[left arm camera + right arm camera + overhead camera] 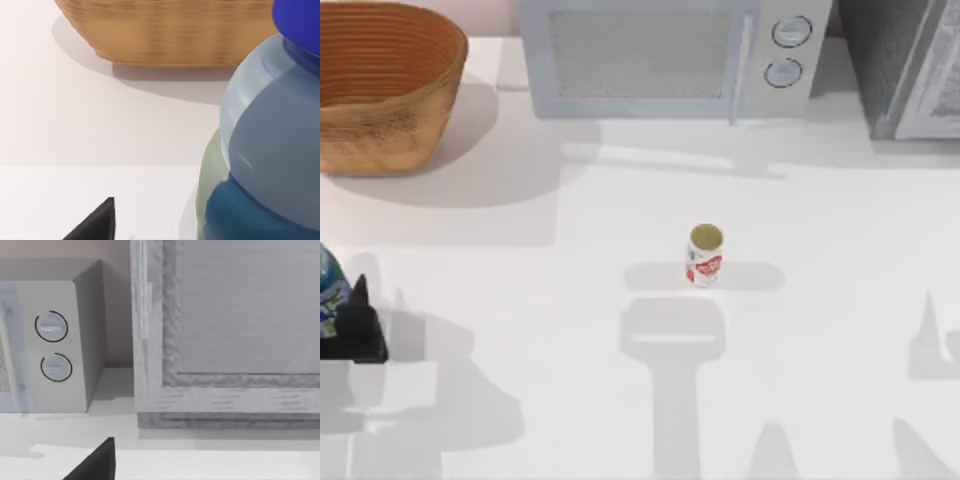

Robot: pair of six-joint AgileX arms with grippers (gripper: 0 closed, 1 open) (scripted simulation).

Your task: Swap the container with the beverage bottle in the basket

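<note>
Closest to the left wrist camera stands the beverage bottle [270, 145], its blue cap and pale shoulder looming large, with the basket [165, 35] beyond it on the white worktop [75, 125]. From above, the bottle [328, 290] stands at the worktop's nine o'clock edge, and the left gripper [350, 325] sits right against it, one dark finger [360, 300] showing; whether its jaws are released or clenched around the bottle I cannot tell. The wicker basket [380, 90] rests at ten o'clock, well apart from the bottle. A microwave [670, 55] stands at twelve o'clock. The container [704, 255] stands upright near the centre. At two o'clock is a grey cabinet [905, 65]. The right wrist view shows one dark fingertip [95, 465]; its jaws' state cannot be told.
</note>
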